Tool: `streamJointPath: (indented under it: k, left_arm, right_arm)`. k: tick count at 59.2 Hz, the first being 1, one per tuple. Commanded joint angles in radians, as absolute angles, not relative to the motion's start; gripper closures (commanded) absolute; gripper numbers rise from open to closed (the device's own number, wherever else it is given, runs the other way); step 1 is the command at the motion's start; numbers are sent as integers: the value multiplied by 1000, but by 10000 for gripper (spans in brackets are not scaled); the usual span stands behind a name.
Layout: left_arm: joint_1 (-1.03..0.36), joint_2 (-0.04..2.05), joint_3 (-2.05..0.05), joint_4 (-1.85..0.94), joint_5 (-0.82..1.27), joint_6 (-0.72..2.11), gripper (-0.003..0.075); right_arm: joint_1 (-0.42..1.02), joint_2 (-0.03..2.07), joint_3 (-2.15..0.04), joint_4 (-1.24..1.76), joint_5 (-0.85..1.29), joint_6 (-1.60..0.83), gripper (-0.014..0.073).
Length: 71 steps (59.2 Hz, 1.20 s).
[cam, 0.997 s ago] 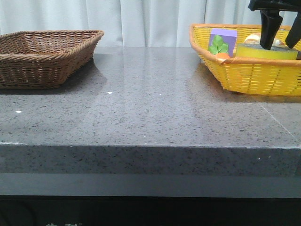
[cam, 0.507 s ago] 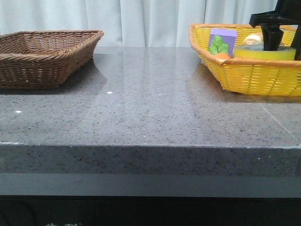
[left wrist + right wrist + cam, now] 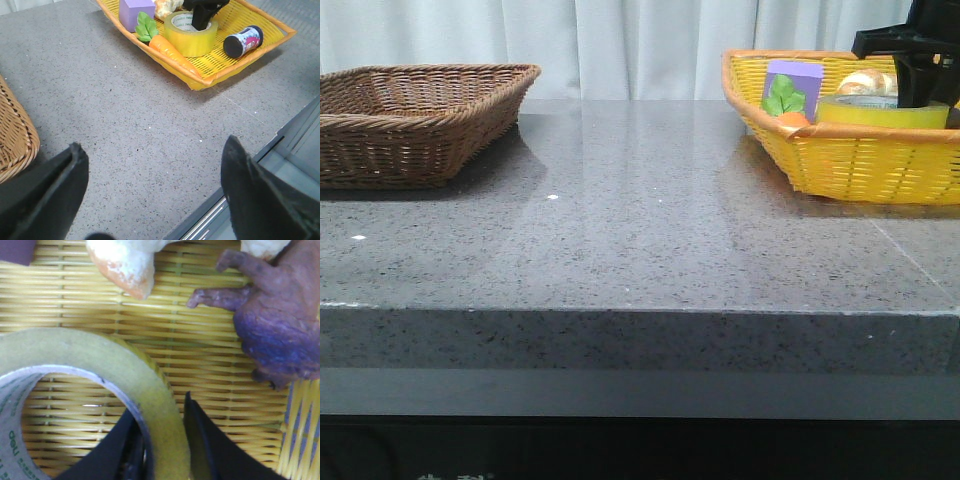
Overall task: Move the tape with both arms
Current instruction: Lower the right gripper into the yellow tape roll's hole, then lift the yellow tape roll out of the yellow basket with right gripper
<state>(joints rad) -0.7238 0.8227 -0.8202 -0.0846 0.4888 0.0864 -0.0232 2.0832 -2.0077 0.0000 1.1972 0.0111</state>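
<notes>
Tape lies flat in the yellow basket at the far right of the grey counter in the front view, beside a purple block with a green leaf; the right hand reaches down at the roll's right side, and a brown wicker basket sits at the far left. From the left wrist view, the left hand hangs over bare counter well apart from the yellow basket, its two dark fingers spread wide with nothing between them; the tape there rests between a carrot and a dark can, with the right arm's hand set into its core. In the right wrist view, the right hand straddles the roll's wall, one finger inside the white core and the other outside, pinching the tape close, while a purple sweet potato lies near on the basket's weave.
</notes>
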Motion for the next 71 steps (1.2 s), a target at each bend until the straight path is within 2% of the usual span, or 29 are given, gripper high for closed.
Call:
streamJointPath:
  k: [1,13,32,47,71]
  left_arm:
    - [-731,818,-855,-94,409,86,174]
    - [-731,818,-855,-94,409,86,174]
    - [-731,818,-855,-94,411,86,174]
    - [-731,818,-855,-94,411,86,174]
    - [-731,818,-855,-94,411,86,174]
  right_arm:
    - [-31,2021,-2033,0,1200,9,498]
    - [-31,1986,-2033,0,1227,9,499]
    - [12,1821,-2033,0,1227,-31,499]
    - [183,1731,-2033,0,1227,-61,499]
    - [494,1777,-2029,0,1198,-61,499]
